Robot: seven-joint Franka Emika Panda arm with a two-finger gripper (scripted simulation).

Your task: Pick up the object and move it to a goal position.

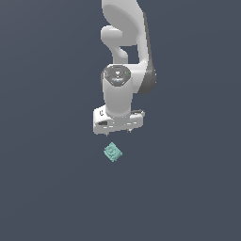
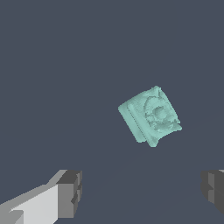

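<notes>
A small teal-green lumpy block (image 1: 112, 153) is seen lying on a plain dark slate-grey surface (image 1: 42, 188); the white gripper (image 1: 120, 131) is held above it, fingers (image 2: 70, 192) spread apart, nothing clasped.

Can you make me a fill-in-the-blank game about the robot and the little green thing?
1. The small lumpy object is colored teal-____.
2. The gripper is ____, with its fingers spread wide apart.
3. The gripper is holding ____ right now.
4. In the exterior view, the object shows ____ the gripper.

Missing words: green; open; nothing; below
</notes>
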